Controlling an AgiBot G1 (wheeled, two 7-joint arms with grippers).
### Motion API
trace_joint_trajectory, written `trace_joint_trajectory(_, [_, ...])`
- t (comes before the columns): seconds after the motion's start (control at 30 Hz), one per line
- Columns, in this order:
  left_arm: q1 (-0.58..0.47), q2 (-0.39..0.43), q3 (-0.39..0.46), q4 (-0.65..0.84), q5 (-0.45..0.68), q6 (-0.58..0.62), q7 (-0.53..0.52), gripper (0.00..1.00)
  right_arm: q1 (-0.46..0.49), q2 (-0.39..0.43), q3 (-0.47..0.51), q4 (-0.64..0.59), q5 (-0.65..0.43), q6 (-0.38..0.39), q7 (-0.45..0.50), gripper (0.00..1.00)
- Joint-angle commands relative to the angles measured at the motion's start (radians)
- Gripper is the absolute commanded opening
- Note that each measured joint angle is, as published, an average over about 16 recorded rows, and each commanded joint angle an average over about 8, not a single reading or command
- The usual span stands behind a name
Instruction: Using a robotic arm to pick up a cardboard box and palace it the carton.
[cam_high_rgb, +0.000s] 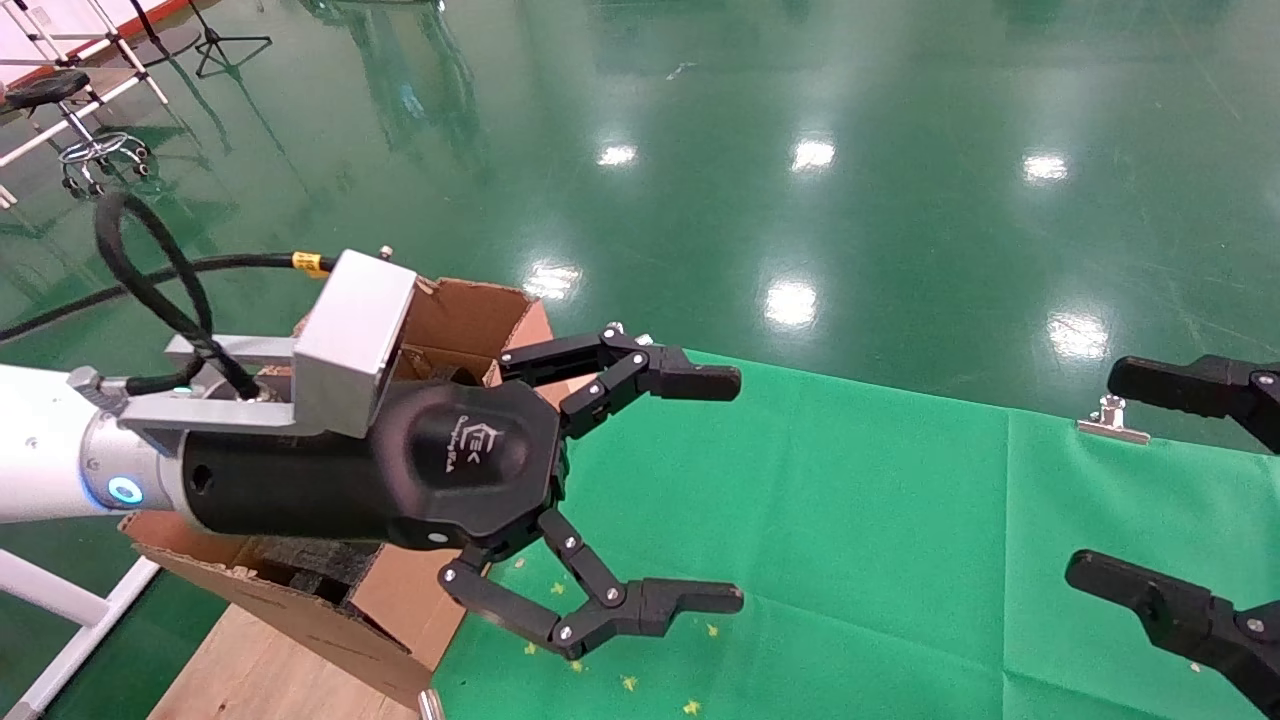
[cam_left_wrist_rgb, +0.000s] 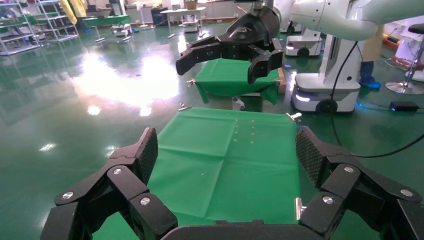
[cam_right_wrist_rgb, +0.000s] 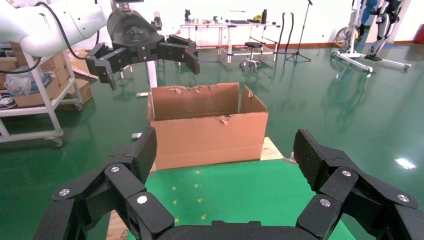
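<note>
left gripper (cam_high_rgb: 735, 490), centre frame, released and empty beside the carton (cam_high_rgb: 470, 320); no small box visible, so it may grasp nothing.

A bright green cloth (cam_high_rgb: 850, 540) covers the table across the lower right of the head view, dotted with small yellow star marks (cam_high_rgb: 630, 683) near its lower left, with a silver clip (cam_high_rgb: 1112, 420) at its far edge. Beyond it spreads a glossy dark green floor (cam_high_rgb: 700, 120) reflecting ceiling lights. In the upper left corner stand a black stool on wheels (cam_high_rgb: 60, 110) and a tripod stand (cam_high_rgb: 215, 40).
</note>
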Motion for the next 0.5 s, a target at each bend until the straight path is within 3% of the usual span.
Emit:
trace_joint_trajectory(0.03, [-0.001,0.000,0.001,0.002,0.002,-0.001,0.000,1.00,0.000,0.000,0.000,0.000,0.000,0.000,0.000,1.00])
trace_joint_trajectory(0.5, [-0.006,0.000,0.002,0.008,0.009,-0.003,-0.001,1.00,0.000,0.000,0.000,0.000,0.000,0.000,0.000,1.00])
